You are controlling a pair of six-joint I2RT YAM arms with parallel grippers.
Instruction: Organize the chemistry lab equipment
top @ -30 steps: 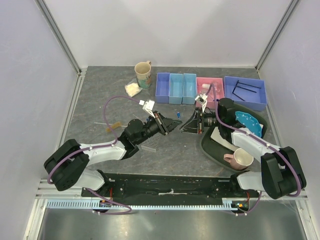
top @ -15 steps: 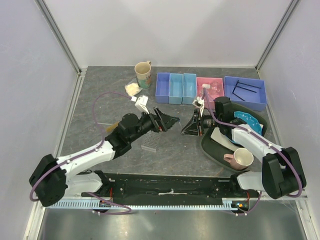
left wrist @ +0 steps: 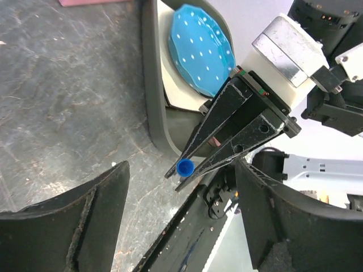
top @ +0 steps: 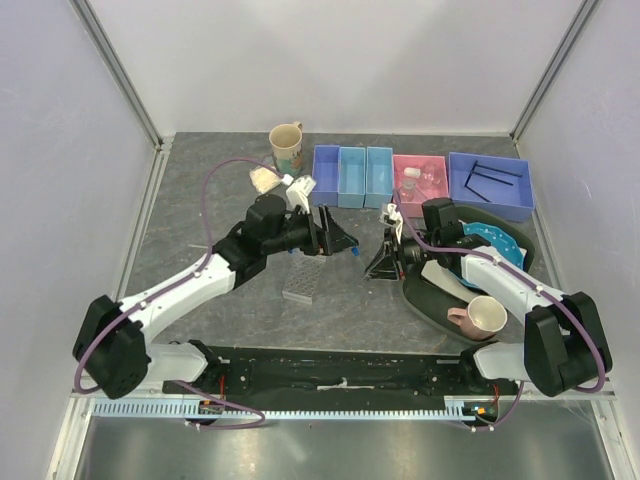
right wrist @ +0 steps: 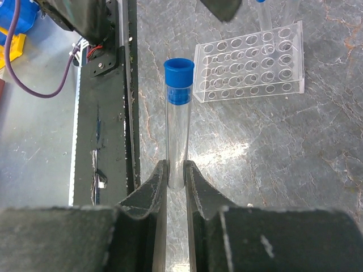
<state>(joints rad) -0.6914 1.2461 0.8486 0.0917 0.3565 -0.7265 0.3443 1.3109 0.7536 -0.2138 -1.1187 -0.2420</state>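
The tube [right wrist: 177,127], clear with a blue cap, stands up between the fingers of the right end effector [right wrist: 176,169], which is clamped on its lower part. That end effector hangs just right of the rack [top: 300,289], well above the grey surface [top: 190,210]. In the right wrist view the rack [right wrist: 249,62] lies beyond the tube, flat on the surface, most of its holes showing empty.

The left end effector [top: 342,243] sits beyond the rack and a little to its right. Its fingers are spread wide with nothing between them, and it points at the right end effector. From the left wrist the blue cap [left wrist: 184,166] shows at the tips of the right arm's closed fingers.

Farther back from the rack lies the bag [top: 264,179] of pale powder, next to a cream mug [top: 286,148]. Back and right of the rack runs a row of bins. There are three blue ones [top: 351,176], then a pink one [top: 430,180] with what looks like the flask [top: 410,173] in it. Last is a wide blue one [top: 500,203] holding the black wire tripod [top: 492,180].

Well right of the rack, a dark tray [top: 425,300] carries a blue dotted plate [top: 497,246] and a pink mug [top: 478,318].
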